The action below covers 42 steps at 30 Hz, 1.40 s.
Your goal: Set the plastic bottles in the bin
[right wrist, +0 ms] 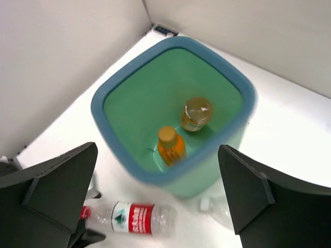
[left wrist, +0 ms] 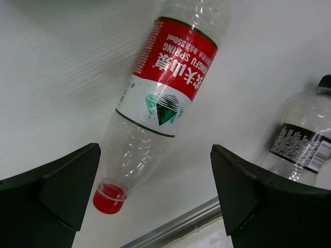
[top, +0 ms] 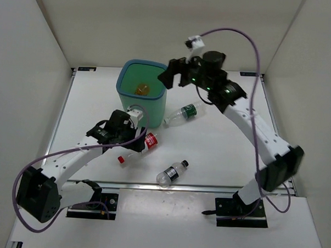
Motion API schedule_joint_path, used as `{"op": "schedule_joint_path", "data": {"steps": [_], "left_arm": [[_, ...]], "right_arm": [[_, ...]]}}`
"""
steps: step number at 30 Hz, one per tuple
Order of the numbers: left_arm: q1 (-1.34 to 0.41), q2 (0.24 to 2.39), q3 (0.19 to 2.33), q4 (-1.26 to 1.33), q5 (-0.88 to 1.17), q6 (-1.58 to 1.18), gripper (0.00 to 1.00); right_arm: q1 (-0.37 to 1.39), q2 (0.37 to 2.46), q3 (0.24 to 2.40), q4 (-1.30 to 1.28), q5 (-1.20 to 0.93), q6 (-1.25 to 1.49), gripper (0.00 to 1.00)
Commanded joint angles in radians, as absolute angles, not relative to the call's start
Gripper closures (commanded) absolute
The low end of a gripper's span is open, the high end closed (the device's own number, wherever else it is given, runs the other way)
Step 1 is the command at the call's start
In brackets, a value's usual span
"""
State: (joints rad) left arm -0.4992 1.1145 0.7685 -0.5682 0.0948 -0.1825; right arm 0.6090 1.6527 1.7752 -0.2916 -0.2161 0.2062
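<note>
Bin (top: 126, 77) upright at far side of table (top: 219, 154), left of centre. Right wrist view looks down into it: two orange bottles (right wrist: 171, 145) on the bottom, close together. Top view shows only one orange blob inside, can't separate the two.

Right gripper (right wrist: 159, 151) is high up beside bin's right rim. Fingers wide apart, nothing between them.

Other three lie on table, outside bin:
- Green-label bottle (top: 183, 114) just right of bin. In right wrist view only a clear sliver shows, rest behind bin wall and finger.
- Red-label bottle (left wrist: 168, 88) in front of bin, red cap toward near edge. Left gripper (left wrist: 155, 155) over its cap end, fingers spread either side, no contact visible. In top view the gripper covers part of it.
- Black-label bottle (top: 171, 172) closer to near edge, apart from the others. In left wrist view cut off by frame edge and finger, label text unreadable.
</note>
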Motion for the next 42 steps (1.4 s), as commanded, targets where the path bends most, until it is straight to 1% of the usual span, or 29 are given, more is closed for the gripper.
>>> {"op": "schedule_joint_path", "data": {"steps": [1, 3, 6, 8, 11, 13, 14, 15, 17, 18, 20, 22, 24, 25, 27, 29, 30, 31, 32, 33, 34, 35, 36, 37, 38, 39, 41, 42], "left_arm": [[-0.522, 1.173, 0.755, -0.511, 0.137, -0.115, 0.01], [-0.528, 1.228, 0.762, -0.486, 0.140, -0.103, 0.01], [-0.546, 1.304, 0.770, -0.460, 0.111, -0.098, 0.01], [-0.574, 1.350, 0.781, -0.439, 0.061, -0.101, 0.02], [-0.615, 1.407, 0.799, -0.428, 0.020, -0.117, 0.01], [-0.637, 1.417, 0.801, -0.420, 0.032, -0.127, 0.05], [-0.638, 1.414, 0.798, -0.422, 0.037, -0.132, 0.13], [-0.646, 1.395, 0.793, -0.423, 0.040, -0.143, 0.25], [-0.658, 1.340, 0.790, -0.422, 0.044, -0.159, 0.43], [-0.660, 1.310, 0.787, -0.426, 0.064, -0.155, 0.47], [-0.672, 1.229, 0.782, -0.405, 0.101, -0.188, 0.51], [-0.683, 1.093, 0.793, -0.381, 0.153, -0.221, 0.52], [-0.701, 1.008, 0.833, -0.388, 0.190, -0.242, 0.55], [-0.701, 0.977, 0.865, -0.385, 0.210, -0.250, 0.54], [-0.713, 0.931, 0.913, -0.345, 0.226, -0.259, 0.50], [-0.689, 0.907, 0.998, -0.318, 0.178, -0.275, 0.49], [-0.674, 0.916, 1.049, -0.302, 0.145, -0.281, 0.42], [-0.640, 0.925, 1.064, -0.289, 0.083, -0.287, 0.40], [-0.597, 0.943, 1.092, -0.229, 0.008, -0.294, 0.44], [-0.574, 0.968, 1.103, -0.201, -0.041, -0.305, 0.51], [-0.527, 0.986, 1.106, -0.124, -0.041, -0.302, 0.44], [-0.490, 1.015, 1.095, -0.076, -0.031, -0.305, 0.43], [-0.471, 1.041, 1.080, 0.036, -0.026, -0.310, 0.47], [-0.456, 1.063, 1.069, 0.114, -0.018, -0.308, 0.48], [-0.450, 1.107, 1.095, 0.141, -0.047, -0.305, 0.47], [-0.471, 1.153, 1.126, 0.179, -0.095, -0.272, 0.49], [-0.482, 1.219, 1.153, 0.263, -0.129, -0.204, 0.49], [-0.492, 1.245, 1.135, 0.297, -0.180, -0.180, 0.49]], "right_arm": [[0.528, 1.455, 1.561, -0.247, -0.247, 0.257, 0.00], [0.468, 1.329, 1.375, -0.239, -0.267, 0.311, 0.01], [0.307, 1.192, 1.214, -0.255, -0.386, 0.400, 0.02], [0.256, 1.117, 1.114, -0.236, -0.420, 0.428, 0.02], [0.203, 1.025, 1.033, -0.267, -0.448, 0.428, 0.02], [0.189, 0.987, 1.012, -0.328, -0.434, 0.414, 0.03], [0.192, 0.977, 0.991, -0.342, -0.419, 0.405, 0.03], [0.181, 0.956, 0.968, -0.365, -0.391, 0.397, 0.03], [0.167, 0.919, 0.930, -0.396, -0.368, 0.381, 0.03], [0.157, 0.901, 0.905, -0.416, -0.364, 0.382, 0.04], [0.129, 0.873, 0.875, -0.446, -0.373, 0.373, 0.04], [0.118, 0.847, 0.830, -0.498, -0.380, 0.344, 0.03], [0.124, 0.831, 0.798, -0.529, -0.342, 0.308, 0.04], [0.142, 0.830, 0.778, -0.550, -0.292, 0.310, 0.03], [0.181, 0.844, 0.752, -0.571, -0.226, 0.317, 0.04], [0.218, 0.868, 0.732, -0.568, -0.160, 0.340, 0.04], [0.242, 0.867, 0.730, -0.563, -0.131, 0.353, 0.02], [0.258, 0.870, 0.720, -0.542, -0.112, 0.365, 0.03], [0.262, 0.874, 0.709, -0.516, -0.121, 0.371, 0.03], [0.262, 0.882, 0.706, -0.497, -0.135, 0.376, 0.03], [0.247, 0.881, 0.709, -0.485, -0.167, 0.377, 0.03], [0.239, 0.884, 0.700, -0.482, -0.185, 0.390, 0.04], [0.232, 0.891, 0.704, -0.470, -0.214, 0.388, 0.04], [0.232, 0.885, 0.697, -0.453, -0.228, 0.391, 0.04], [0.242, 0.878, 0.689, -0.442, -0.227, 0.402, 0.04], [0.255, 0.879, 0.680, -0.428, -0.210, 0.397, 0.04], [0.258, 0.888, 0.675, -0.416, -0.183, 0.400, 0.04], [0.255, 0.902, 0.680, -0.432, -0.183, 0.408, 0.04]]}}
